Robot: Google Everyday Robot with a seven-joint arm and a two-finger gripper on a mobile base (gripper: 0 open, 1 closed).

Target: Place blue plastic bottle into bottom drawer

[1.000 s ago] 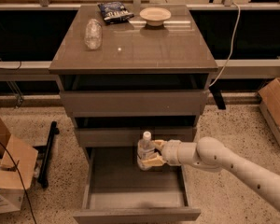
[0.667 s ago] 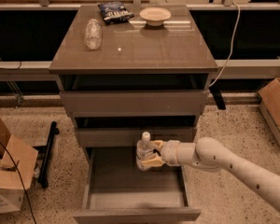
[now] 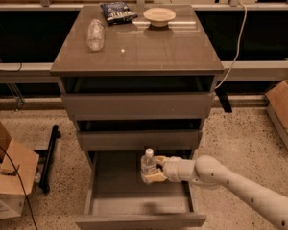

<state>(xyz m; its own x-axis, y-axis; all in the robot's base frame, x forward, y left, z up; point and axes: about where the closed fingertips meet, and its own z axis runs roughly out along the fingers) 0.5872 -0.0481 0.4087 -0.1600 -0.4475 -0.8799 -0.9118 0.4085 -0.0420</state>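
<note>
The pincer (image 3: 152,175) is clamped around the blue plastic bottle (image 3: 148,161), keeping it upright over the back of the pulled-out bottom drawer (image 3: 134,220), apparently so it can be lowered straight in without tipping

The cream gripper (image 3: 152,175), over the grey-brown bottom drawer (image 3: 120,188), clasps the clear, white-capped blue plastic bottle (image 3: 148,162). The snack bag (image 3: 117,12) is dark blue, the bowl (image 3: 159,16) beige.
</note>
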